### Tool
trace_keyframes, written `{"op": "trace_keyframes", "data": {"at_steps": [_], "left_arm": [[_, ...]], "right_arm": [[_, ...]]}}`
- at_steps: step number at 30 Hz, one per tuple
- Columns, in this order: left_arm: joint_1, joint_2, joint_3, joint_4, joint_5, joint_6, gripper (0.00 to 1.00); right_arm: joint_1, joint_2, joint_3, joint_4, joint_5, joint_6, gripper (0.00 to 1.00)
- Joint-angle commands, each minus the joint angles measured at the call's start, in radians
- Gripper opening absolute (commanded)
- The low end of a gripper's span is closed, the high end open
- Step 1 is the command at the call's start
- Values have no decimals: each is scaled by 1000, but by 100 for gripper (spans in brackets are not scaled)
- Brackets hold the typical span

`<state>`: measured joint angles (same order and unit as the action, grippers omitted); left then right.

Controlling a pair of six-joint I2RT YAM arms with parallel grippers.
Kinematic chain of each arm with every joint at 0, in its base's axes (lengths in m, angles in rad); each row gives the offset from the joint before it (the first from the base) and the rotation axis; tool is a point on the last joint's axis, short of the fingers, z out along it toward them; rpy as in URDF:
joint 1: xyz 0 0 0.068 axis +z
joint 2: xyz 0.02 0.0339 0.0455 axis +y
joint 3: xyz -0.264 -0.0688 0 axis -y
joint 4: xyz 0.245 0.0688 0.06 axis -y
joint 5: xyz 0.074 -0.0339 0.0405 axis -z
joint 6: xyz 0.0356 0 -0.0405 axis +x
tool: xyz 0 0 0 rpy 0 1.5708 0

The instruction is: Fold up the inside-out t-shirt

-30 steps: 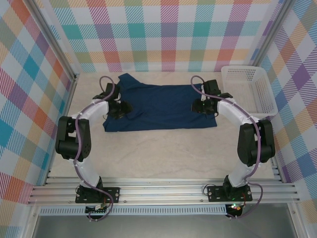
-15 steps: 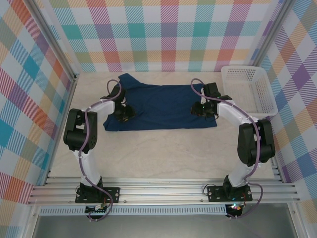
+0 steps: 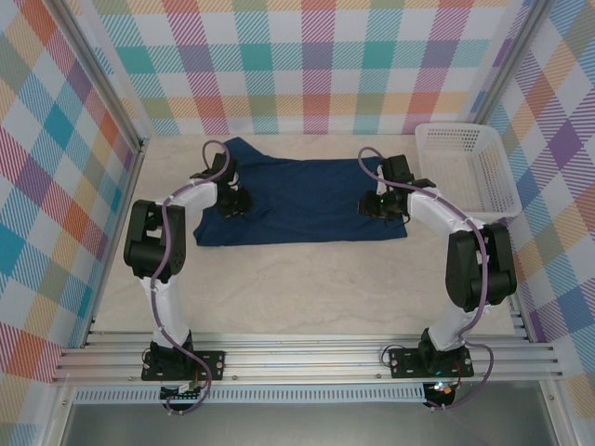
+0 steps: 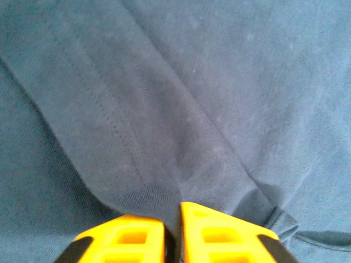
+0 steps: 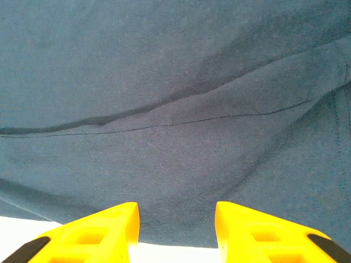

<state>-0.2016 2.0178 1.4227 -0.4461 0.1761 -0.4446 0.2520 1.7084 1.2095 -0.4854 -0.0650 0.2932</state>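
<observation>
On left hand (image 4: 173, 222), fingers pressed together, ridge of shirt (image 4: 192, 109) pinched between them. On right hand (image 5: 176, 219), fingers spread, nothing gripped; shirt edge lies under them, pale surface (image 5: 175, 256) seen just beyond hem. In top view, shirt is spread flat across far half of surface, a hand at each end, sleeve pointing far left, basket (image 3: 462, 127) beside right end. Step judged: grips being taken for first fold, half done. Next move: left hand to be shifted farther back and right over shirt and opened, right hand kept still and open.

Open tabletop (image 3: 307, 288) between t-shirt (image 3: 307, 200) and arm bases, white basket (image 3: 465, 172) far right
</observation>
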Motion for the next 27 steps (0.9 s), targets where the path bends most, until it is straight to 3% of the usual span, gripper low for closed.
{"op": "trace_keyframes", "data": {"at_steps": [1,4,11,18,20,21,23,27], "left_arm": [[-7,24,43,-33,17,22,9],[-6,39,79,-46,19,29,0],[-7,84,221,-74,22,28,0],[-7,228,392,-83,46,6,1],[-8,272,450,-82,66,-2,7],[-9,293,477,-84,70,-3,16],[-9,312,516,-92,68,6,25],[-7,282,529,-97,59,56,42]], "right_arm": [[-1,11,-11,18,-11,6,41],[-2,8,-10,14,-4,3,41],[-1,5,-7,8,0,1,41],[-2,7,-8,3,7,-5,41],[-2,9,-8,3,9,-5,41],[-2,9,-9,2,8,-5,41],[-2,7,-13,3,4,-4,41],[-2,-5,-19,1,9,-8,41]]}}
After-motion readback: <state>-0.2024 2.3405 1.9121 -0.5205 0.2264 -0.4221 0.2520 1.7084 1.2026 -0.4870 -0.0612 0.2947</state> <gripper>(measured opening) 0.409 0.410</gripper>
